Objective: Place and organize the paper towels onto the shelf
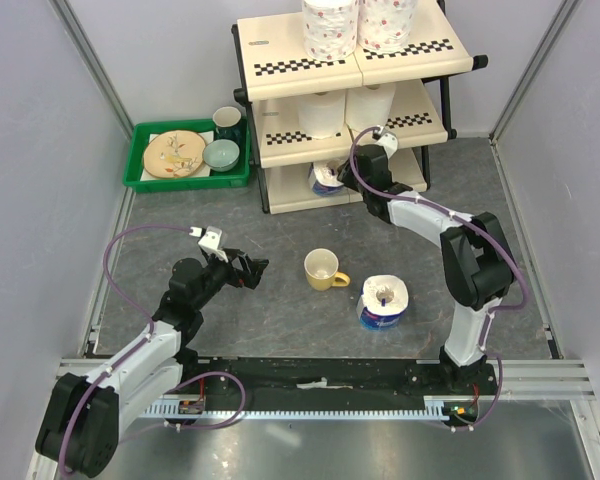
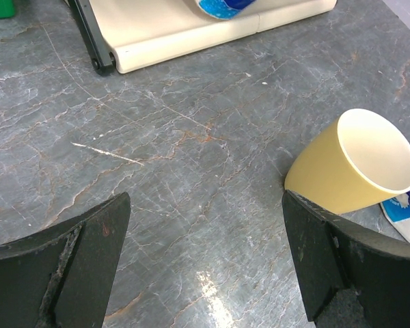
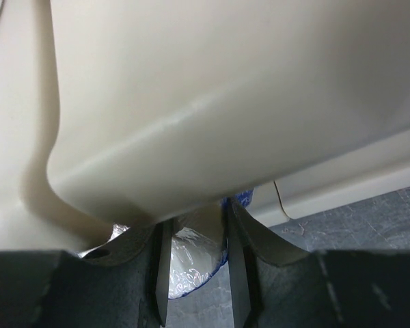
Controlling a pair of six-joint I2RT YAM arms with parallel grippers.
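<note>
Your right pincer (image 1: 342,180) is clamped on a blue-wrapped roll (image 1: 325,182) in the bottom tier of the shelf (image 1: 310,62), which stands at the desk's far edge. Two floral rolls (image 1: 330,25) sit on the top tier and two plain rolls (image 1: 323,112) on the middle one. Another wrapped roll (image 1: 384,302) stands mid-desk just beside the yellow mug (image 1: 323,268). Left of the mug, your left pincer (image 1: 248,268) hangs with its fingers wide apart.

The shelf (image 1: 280,55) has smooth, faintly glossy cream plastic panels. The table top (image 2: 191,137) is grey, marbled, mostly matt. The yellow mug (image 2: 355,164) looks glazed. The wrapped paper towel roll (image 3: 195,263) wears crinkled, shiny film.
</note>
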